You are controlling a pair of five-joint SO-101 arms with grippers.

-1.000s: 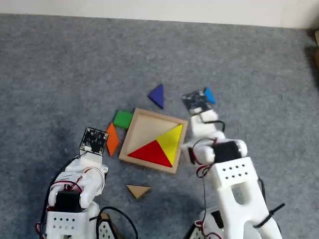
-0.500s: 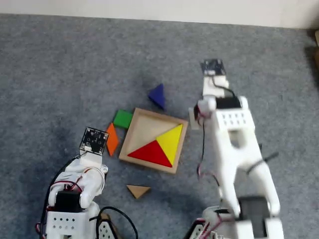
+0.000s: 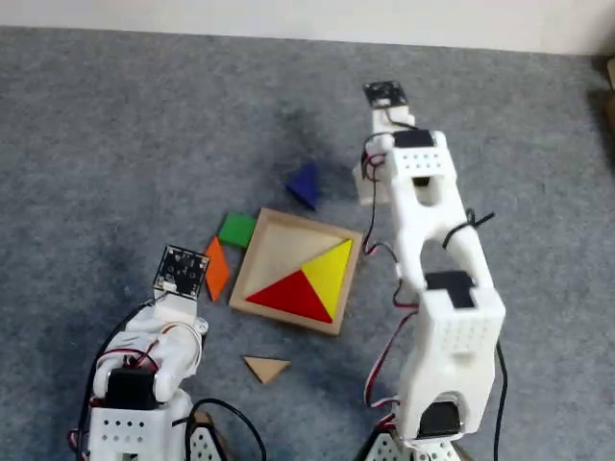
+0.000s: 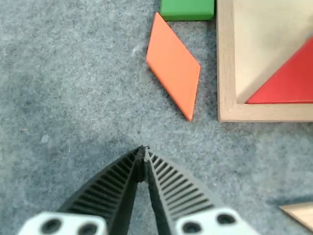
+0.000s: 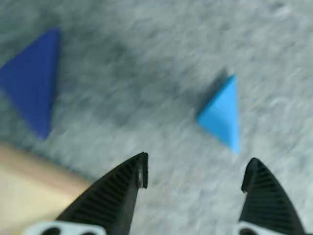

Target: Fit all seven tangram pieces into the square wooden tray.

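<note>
The square wooden tray (image 3: 252, 257) holds a red triangle (image 3: 283, 293) and a yellow triangle (image 3: 330, 272). Outside it lie a green square (image 3: 236, 229), an orange parallelogram (image 3: 217, 269), a dark blue triangle (image 3: 304, 184) and a wood-coloured triangle (image 3: 266, 368). My left gripper (image 4: 143, 152) is shut and empty over the carpet, just short of the orange parallelogram (image 4: 173, 73). My right gripper (image 5: 197, 171) is open above the carpet, with a light blue triangle (image 5: 222, 115) lying just beyond its fingertips and the dark blue triangle (image 5: 32, 81) off to one side.
Grey carpet covers the table. The right arm (image 3: 423, 221) stretches far out past the tray's right side. The tray's rim (image 4: 225, 63) runs close beside the orange parallelogram. A tray corner (image 5: 24, 191) shows near the right gripper.
The right arm has stretched out away from its base and swung slightly left, now covering the light blue triangle in the high view. The left arm has not moved.
</note>
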